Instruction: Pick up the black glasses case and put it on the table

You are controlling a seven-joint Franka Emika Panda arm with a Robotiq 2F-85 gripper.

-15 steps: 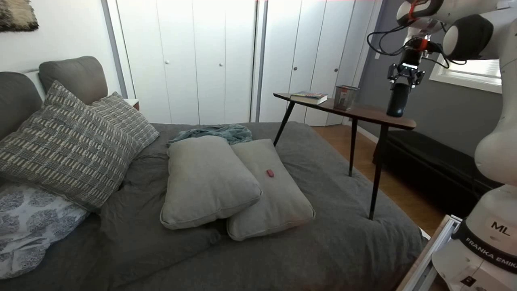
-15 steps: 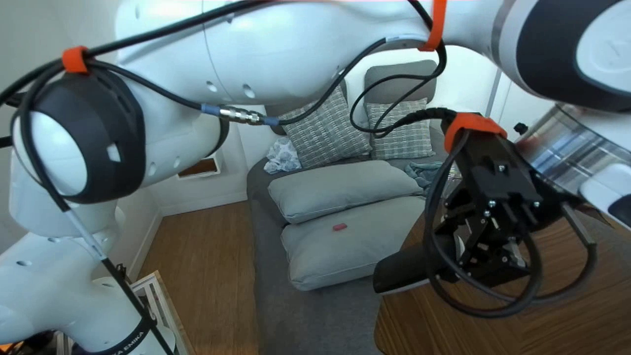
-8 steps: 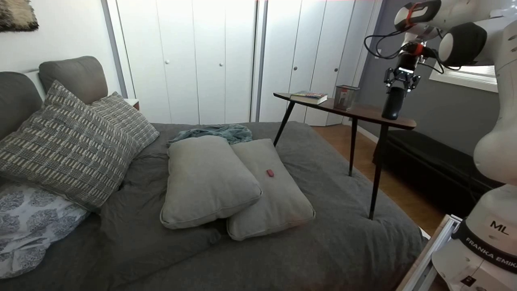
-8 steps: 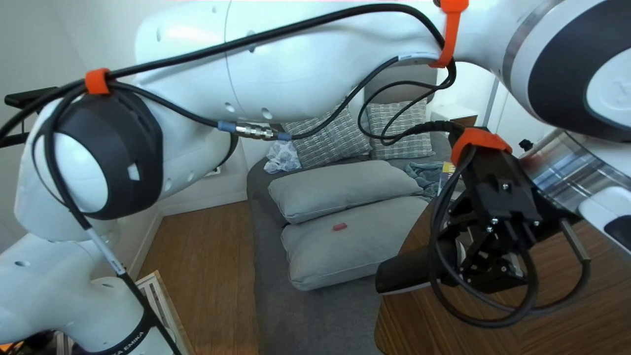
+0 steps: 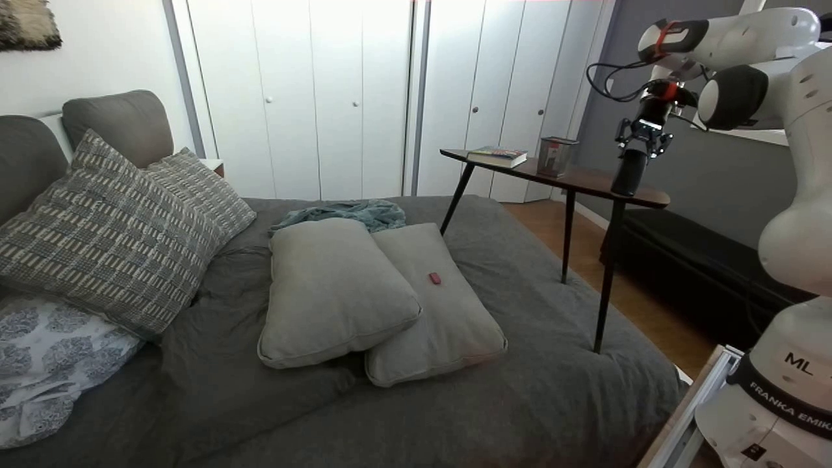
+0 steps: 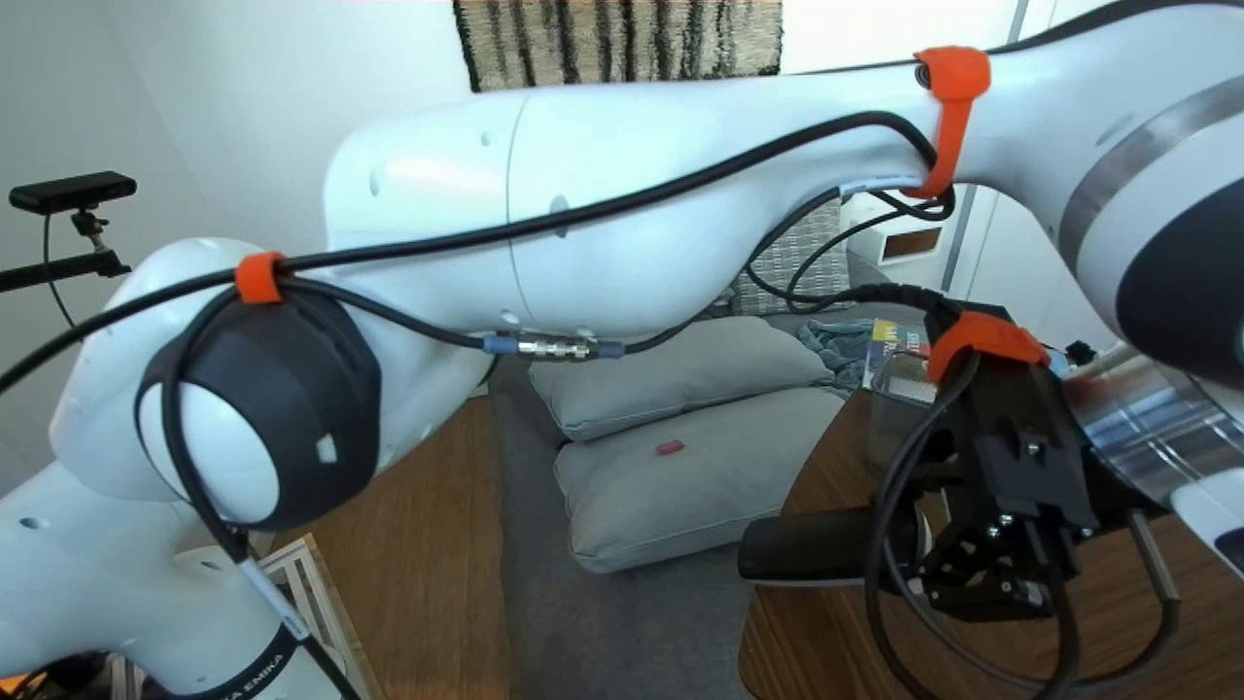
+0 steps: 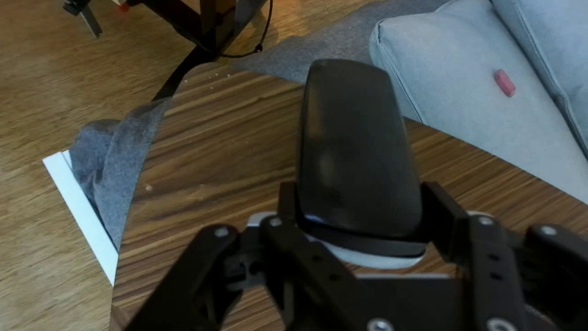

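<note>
The black glasses case point(image 7: 358, 147) is held between the gripper's two fingers, which press on its sides near one end. My gripper point(image 7: 360, 202) is shut on it. The case shows in both exterior views, hanging steeply with its free end down in an exterior view point(image 5: 629, 173) and pointing out from the gripper in an exterior view point(image 6: 812, 546). The table point(image 7: 206, 151) lies behind and below the case, with its dark brown top also in both exterior views point(image 5: 588, 180) point(image 6: 826, 642). The case's lower end overlaps the tabletop's near end; I cannot tell whether they touch.
A book point(image 5: 497, 156) and a clear container point(image 5: 556, 156) stand farther along the tabletop. The table's slim legs rest partly on the grey bed. Two grey pillows point(image 5: 338, 292) and a small red object point(image 5: 435, 278) lie beside it. A low dark bench point(image 5: 702, 260) stands behind.
The arm has lowered, and my gripper with the case has moved down and slightly toward the table's near edge. The case stays held throughout. Book and container show more in an exterior view.
</note>
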